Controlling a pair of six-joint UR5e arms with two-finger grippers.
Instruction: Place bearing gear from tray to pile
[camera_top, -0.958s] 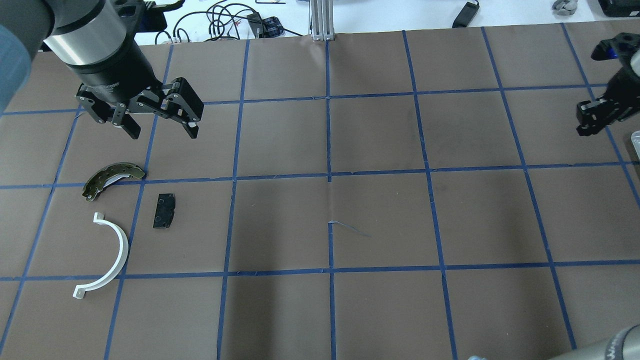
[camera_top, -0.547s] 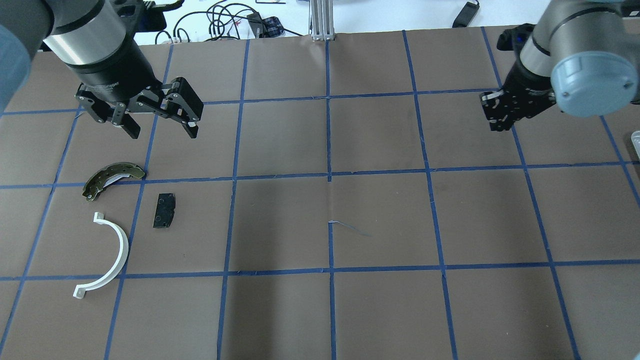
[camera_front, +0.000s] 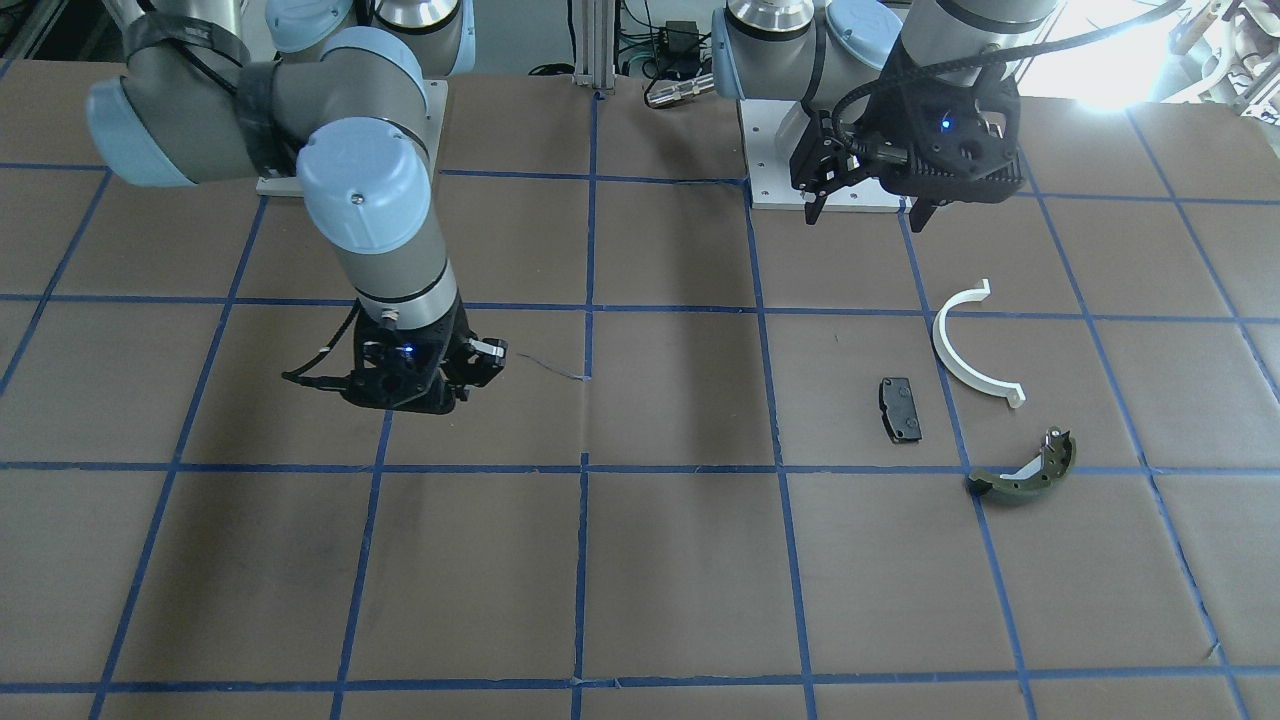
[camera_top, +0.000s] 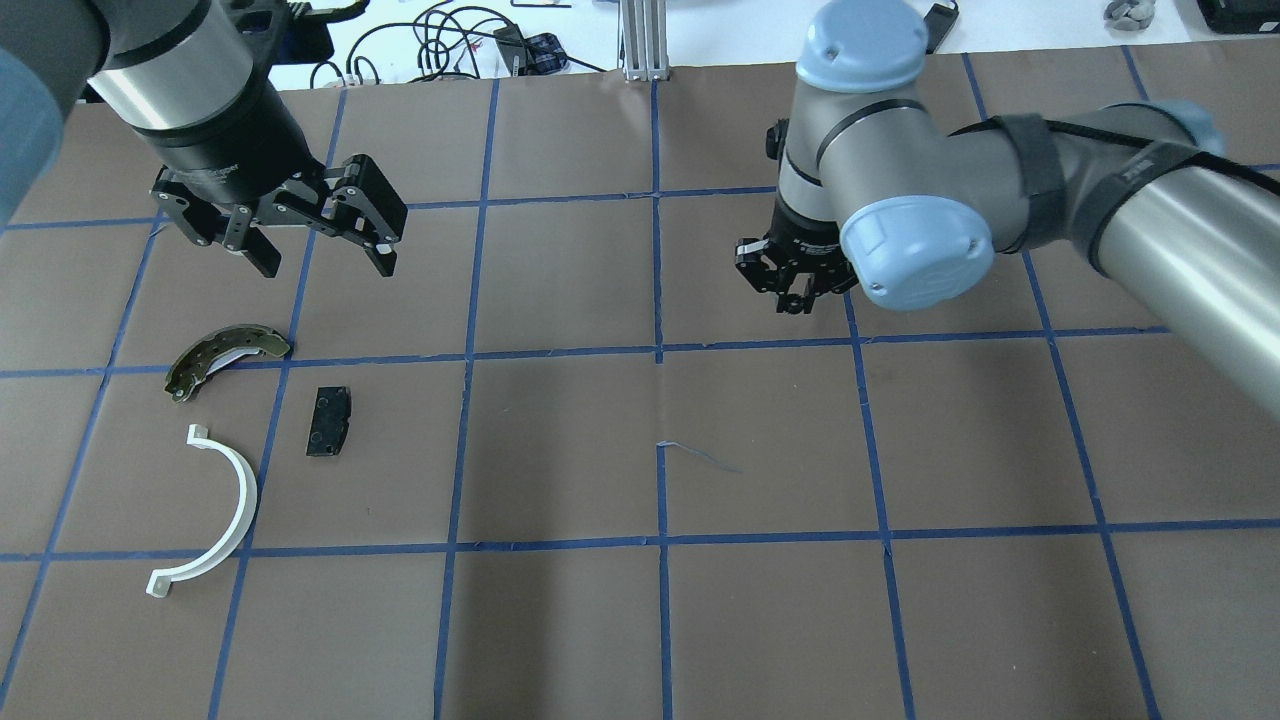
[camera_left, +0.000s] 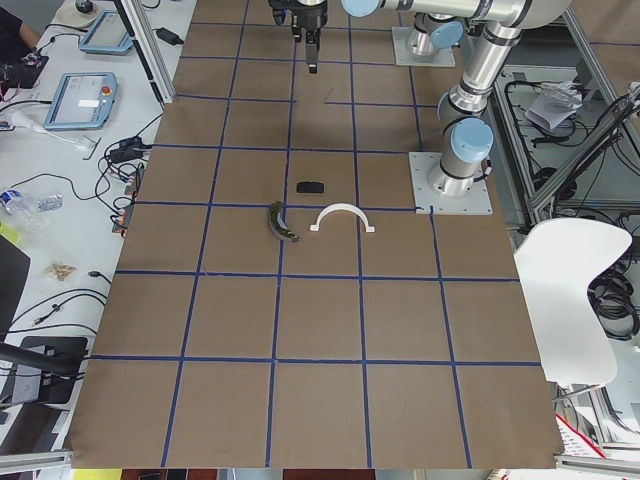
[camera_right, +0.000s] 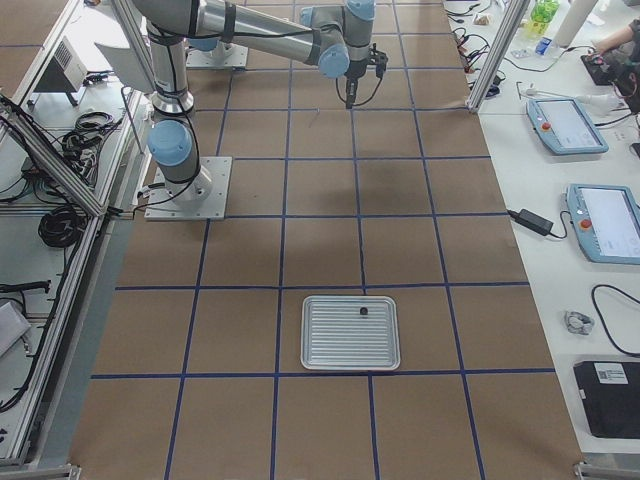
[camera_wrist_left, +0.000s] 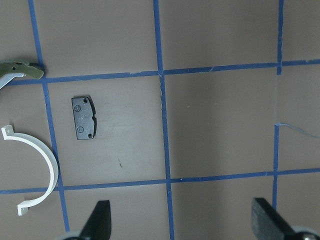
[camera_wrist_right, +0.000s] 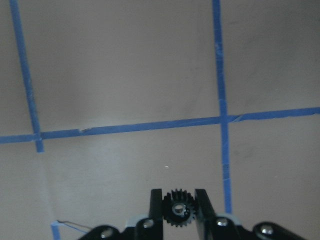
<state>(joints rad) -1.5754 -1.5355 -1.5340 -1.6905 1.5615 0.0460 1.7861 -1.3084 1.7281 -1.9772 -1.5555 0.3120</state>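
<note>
My right gripper (camera_top: 797, 296) is shut on a small black toothed bearing gear (camera_wrist_right: 178, 209) and holds it above the middle of the table, right of the centre line. It also shows in the front view (camera_front: 418, 398). The pile lies at the table's left: an olive brake shoe (camera_top: 222, 356), a black pad (camera_top: 328, 421) and a white half-ring (camera_top: 243, 495). My left gripper (camera_top: 325, 262) is open and empty, hovering just beyond the pile. Its wrist view shows the pad (camera_wrist_left: 83, 118) and the half-ring (camera_wrist_left: 50, 160).
A ribbed metal tray (camera_right: 350, 345) lies at the table's right end with one small dark part (camera_right: 362, 311) on it. The brown table cover (camera_top: 560, 450) has a blue tape grid. Cables and devices lie past the far edge.
My right arm has swept left from the table's right edge to near the centre line. My left arm and the pile have not moved.
</note>
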